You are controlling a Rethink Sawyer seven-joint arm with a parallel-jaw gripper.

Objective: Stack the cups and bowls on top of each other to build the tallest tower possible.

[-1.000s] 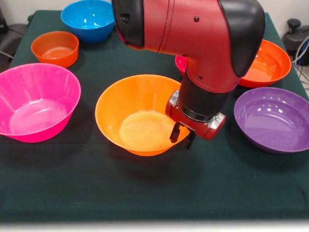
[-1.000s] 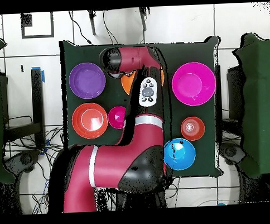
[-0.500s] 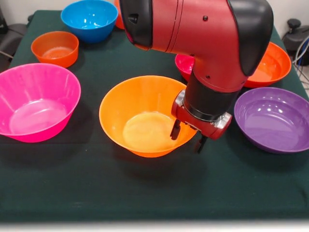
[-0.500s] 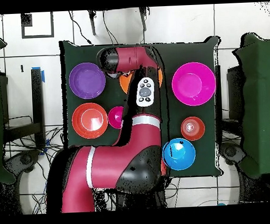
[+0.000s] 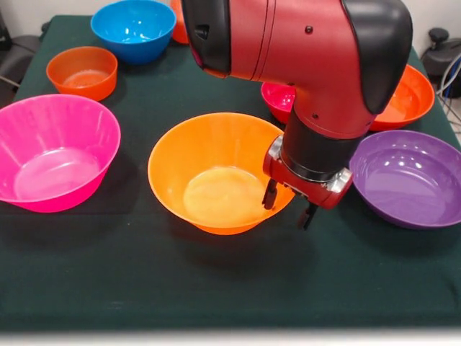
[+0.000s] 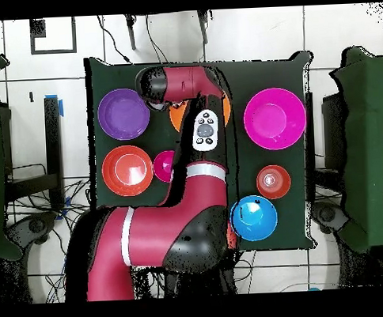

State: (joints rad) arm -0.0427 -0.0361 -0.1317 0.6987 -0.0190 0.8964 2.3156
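Where your counter carries the set: large pink bowl at 9 o'clock, yellow-orange bowl at centre, purple bowl at 3 o'clock, orange-red bowl at 2, blue bowl at 11, small orange bowl at 10. Your gripper stands spread, straddling the yellow-orange bowl's right rim.
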